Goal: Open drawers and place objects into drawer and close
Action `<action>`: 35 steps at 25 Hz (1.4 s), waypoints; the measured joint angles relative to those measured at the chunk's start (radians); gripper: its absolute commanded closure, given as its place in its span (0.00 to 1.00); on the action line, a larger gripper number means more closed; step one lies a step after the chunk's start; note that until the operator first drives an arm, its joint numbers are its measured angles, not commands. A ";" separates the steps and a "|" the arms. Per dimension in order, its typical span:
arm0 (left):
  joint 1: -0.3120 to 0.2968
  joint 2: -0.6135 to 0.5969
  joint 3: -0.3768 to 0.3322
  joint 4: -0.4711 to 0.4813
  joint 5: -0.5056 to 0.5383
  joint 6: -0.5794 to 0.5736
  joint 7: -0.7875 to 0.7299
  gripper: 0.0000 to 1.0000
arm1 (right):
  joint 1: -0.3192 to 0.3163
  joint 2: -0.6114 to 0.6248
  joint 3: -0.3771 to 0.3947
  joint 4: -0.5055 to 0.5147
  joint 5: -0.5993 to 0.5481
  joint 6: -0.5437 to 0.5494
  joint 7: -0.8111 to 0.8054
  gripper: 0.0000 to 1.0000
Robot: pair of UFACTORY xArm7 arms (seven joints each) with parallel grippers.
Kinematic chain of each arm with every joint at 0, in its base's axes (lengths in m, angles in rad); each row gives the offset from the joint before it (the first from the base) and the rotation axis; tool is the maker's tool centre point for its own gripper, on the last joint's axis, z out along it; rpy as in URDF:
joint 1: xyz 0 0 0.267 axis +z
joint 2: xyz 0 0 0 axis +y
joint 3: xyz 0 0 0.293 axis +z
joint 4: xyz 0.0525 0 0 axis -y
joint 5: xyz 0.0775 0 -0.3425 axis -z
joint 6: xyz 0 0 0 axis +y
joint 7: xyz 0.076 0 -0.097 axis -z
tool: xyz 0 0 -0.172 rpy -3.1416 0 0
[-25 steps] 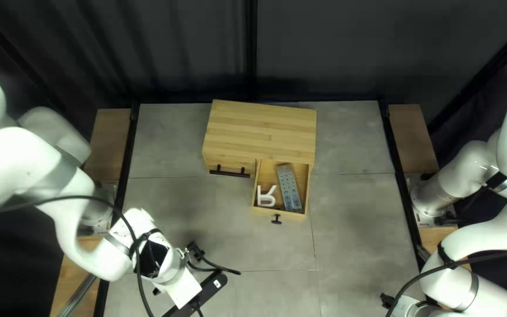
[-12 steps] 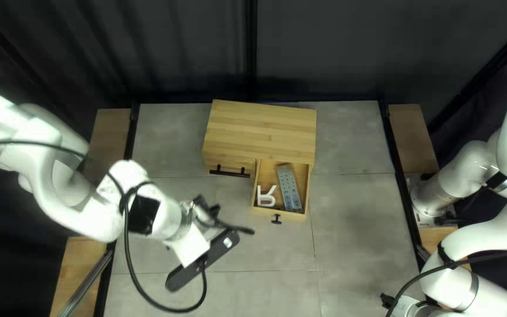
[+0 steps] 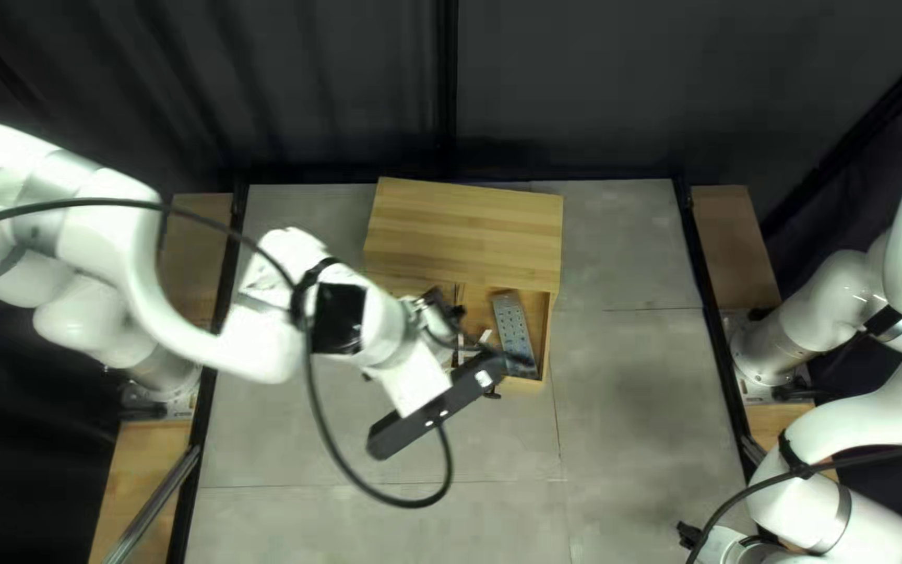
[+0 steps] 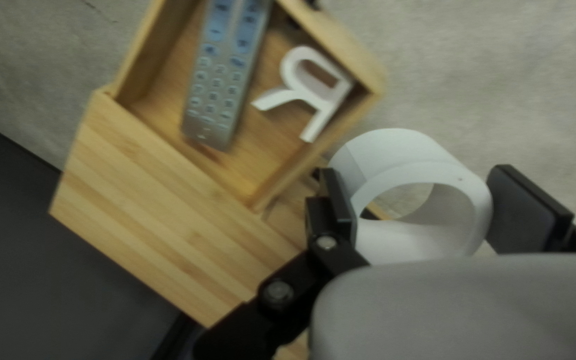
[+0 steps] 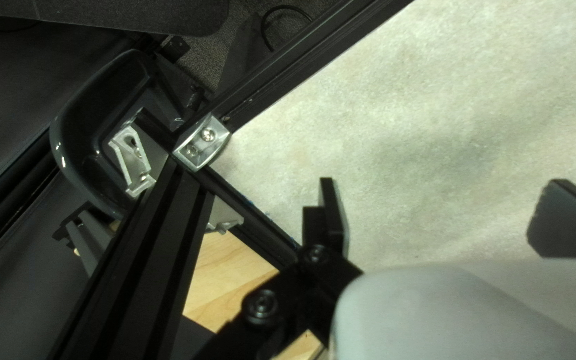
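In the top left view the wooden cabinet (image 3: pixel 461 230) has its right drawer (image 3: pixel 547 345) pulled out, a grey remote (image 3: pixel 515 329) inside. My left gripper (image 3: pixel 414 381) is over the drawer's left side, its fingertips hidden. The left wrist view shows the left gripper (image 4: pixel 421 200) shut on a thick white ring (image 4: pixel 401 157), beside the open drawer (image 4: pixel 351 50). In that drawer lie the remote (image 4: pixel 225 73) and a white letter R (image 4: pixel 325 100). My right gripper (image 5: pixel 441 213) is open in the right wrist view, nothing between its fingers.
Grey tabletop (image 3: pixel 639 418) surrounds the cabinet. My right arm (image 3: pixel 827 501) is at the lower right of the top left view. Black frame rails and a metal corner bracket (image 5: pixel 203 141) lie beside the right gripper.
My left arm has swung up and to the right, from the lower left of the table to the open drawer, now covering part of it. The right arm has stayed put.
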 measured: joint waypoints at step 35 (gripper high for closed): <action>0.087 0.300 0.044 0.326 -0.167 0.186 0.430 1.00 | 0.000 0.000 0.000 0.000 0.000 0.000 0.000 0.00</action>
